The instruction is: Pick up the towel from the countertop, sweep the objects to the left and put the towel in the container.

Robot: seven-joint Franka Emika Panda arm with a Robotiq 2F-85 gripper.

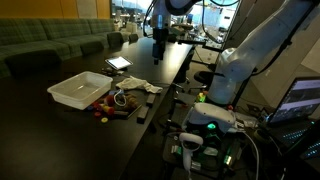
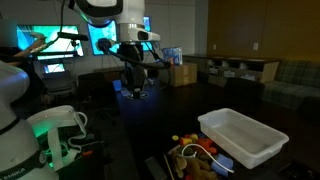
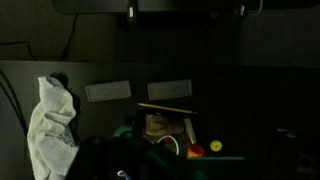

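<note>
Small objects point(image 2: 188, 155) are noted at the near desk point(image 1: 150, 75) edge, the towel point(image 1: 137, 88) crumpled beside them near the container point(image 1: 78, 92). The pincer point(image 1: 158, 46), seemingly open and empty, is held high up; the towel's raised folds should be targeted squarely.

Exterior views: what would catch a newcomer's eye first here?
The white container stands out bright on the dark countertop. Beside it lie a crumpled white towel and a cluster of small colourful objects. The tool hangs high above the countertop, near them.
</note>
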